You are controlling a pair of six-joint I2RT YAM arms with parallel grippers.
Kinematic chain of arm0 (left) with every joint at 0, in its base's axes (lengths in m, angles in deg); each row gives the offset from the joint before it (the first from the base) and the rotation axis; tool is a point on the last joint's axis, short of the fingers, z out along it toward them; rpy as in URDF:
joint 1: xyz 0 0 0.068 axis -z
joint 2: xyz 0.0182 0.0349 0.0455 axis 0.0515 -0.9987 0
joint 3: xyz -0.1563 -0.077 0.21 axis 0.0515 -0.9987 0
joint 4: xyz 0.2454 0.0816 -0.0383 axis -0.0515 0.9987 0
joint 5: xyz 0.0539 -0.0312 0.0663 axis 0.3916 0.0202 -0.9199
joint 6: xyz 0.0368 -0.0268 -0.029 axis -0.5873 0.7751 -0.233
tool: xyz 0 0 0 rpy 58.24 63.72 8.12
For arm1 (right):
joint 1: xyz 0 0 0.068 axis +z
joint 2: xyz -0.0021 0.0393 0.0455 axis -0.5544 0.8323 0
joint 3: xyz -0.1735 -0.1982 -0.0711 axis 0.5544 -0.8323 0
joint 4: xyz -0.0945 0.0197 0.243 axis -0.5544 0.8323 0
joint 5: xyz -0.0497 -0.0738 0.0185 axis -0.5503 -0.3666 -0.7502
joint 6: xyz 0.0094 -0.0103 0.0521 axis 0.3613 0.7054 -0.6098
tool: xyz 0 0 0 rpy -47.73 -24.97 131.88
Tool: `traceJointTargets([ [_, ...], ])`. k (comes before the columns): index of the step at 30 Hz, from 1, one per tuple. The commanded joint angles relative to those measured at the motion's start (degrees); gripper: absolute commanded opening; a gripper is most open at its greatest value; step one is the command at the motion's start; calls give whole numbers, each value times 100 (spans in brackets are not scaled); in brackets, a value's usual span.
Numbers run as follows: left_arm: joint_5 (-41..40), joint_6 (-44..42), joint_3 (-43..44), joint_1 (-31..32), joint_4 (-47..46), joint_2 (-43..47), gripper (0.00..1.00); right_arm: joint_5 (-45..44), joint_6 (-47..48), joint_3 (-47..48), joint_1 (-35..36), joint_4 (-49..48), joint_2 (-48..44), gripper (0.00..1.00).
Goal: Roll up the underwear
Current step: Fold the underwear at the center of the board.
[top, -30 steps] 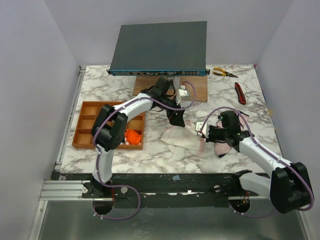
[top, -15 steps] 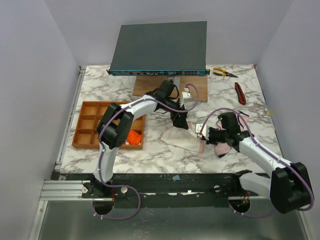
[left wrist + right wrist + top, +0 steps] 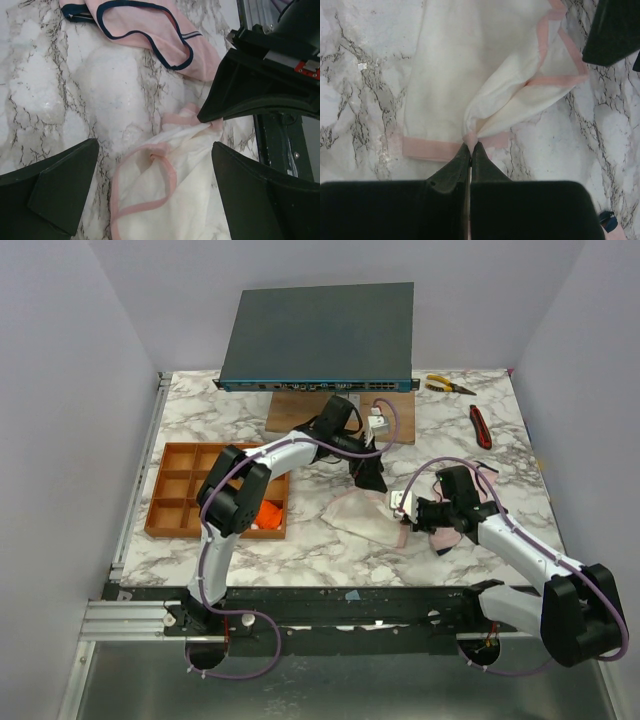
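Right of the tray [image 3: 200,532] lies the cream underwear [image 3: 470,65], its pink hem clenched in the right gripper [image 3: 470,150]; the left gripper [image 3: 372,478] hangs there too, spread wide (empty). So thin a pinch could slip mid-roll, loosening the folds

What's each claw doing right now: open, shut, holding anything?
Left claw: open above the cream underwear, holding nothing.
Right claw: shut on the cream underwear's pink edge.

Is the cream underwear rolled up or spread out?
Spread, not rolled: the cream underwear lies mostly flat on the table, one edge pinched by the right gripper.
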Motion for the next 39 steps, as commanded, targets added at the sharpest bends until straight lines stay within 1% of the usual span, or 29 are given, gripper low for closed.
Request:
traceJointTargets([
  [1, 280, 711, 266, 28, -371, -309, 99, 167, -44, 116, 39, 164, 36, 1],
  [5, 209, 1184, 107, 29, -702, -318, 99, 134, -61, 101, 45, 138, 29, 1],
  [11, -205, 1071, 119, 116, -433, -370, 94, 90, -91, 80, 45, 102, 24, 1],
  [17, -340, 920, 88, 218, -240, -382, 88, 27, -127, 61, 45, 49, 6, 1],
  [20, -391, 888, 108, 218, -156, -414, 82, 0, -139, 51, 45, 31, 4, 1],
  [23, -398, 872, 176, 224, -5, -469, 73, -26, -166, 48, 45, 12, 4, 1],
  [26, -385, 776, 205, 218, 129, -489, 66, -65, -197, 43, 45, -12, 2, 1],
  [33, -298, 468, 253, 219, 471, -448, 52, -189, -228, -4, 45, -84, -8, 1],
  [37, -291, 474, 255, 218, 491, -422, 46, -202, -252, -15, 45, -109, -7, 1],
  [39, -251, 496, 279, 218, 494, -432, 41, -202, -261, 7, 43, -111, 7, 1],
])
